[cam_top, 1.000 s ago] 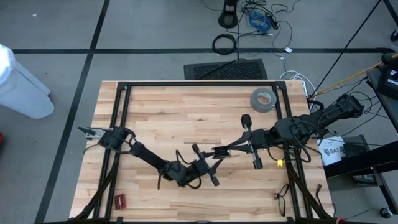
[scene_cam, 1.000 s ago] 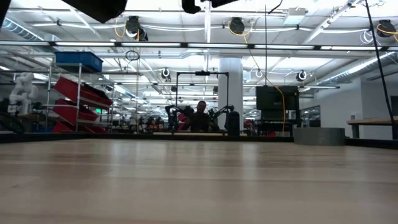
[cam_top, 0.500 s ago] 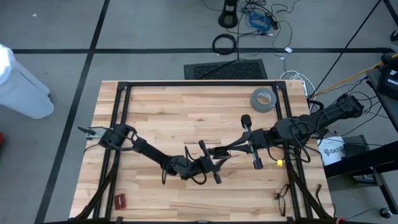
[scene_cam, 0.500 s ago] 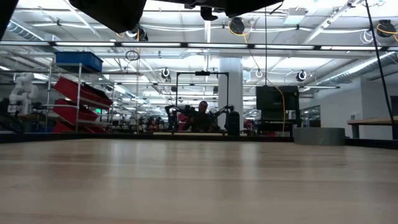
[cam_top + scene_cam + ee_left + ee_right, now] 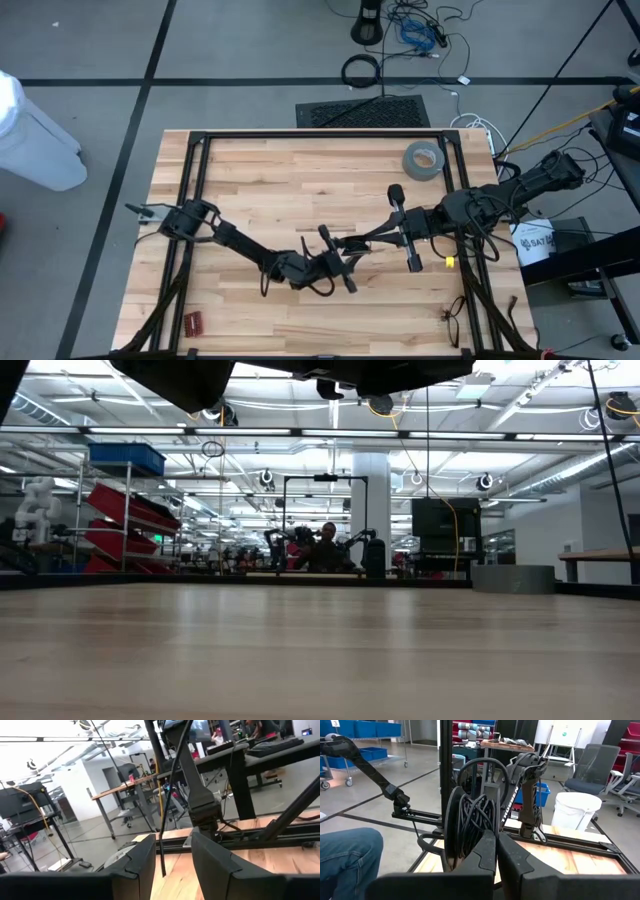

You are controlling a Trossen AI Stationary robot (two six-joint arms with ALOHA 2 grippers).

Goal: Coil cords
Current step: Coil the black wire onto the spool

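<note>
Now the left end effector (image 5: 345, 268) has moved closer to the right end effector (image 5: 352, 243), near the table's (image 5: 300, 170) middle. Clenched right fingers hold the coiled cords (image 5: 470, 827); left fingers stand half open around one strand, ready for winding.

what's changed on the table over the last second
The left gripper moved toward the table's middle, closing in on the right gripper, then settled. The right gripper stayed shut beside the coil of cord, and the grey tape roll did not move. Nothing was visibly grabbed or released.
</note>
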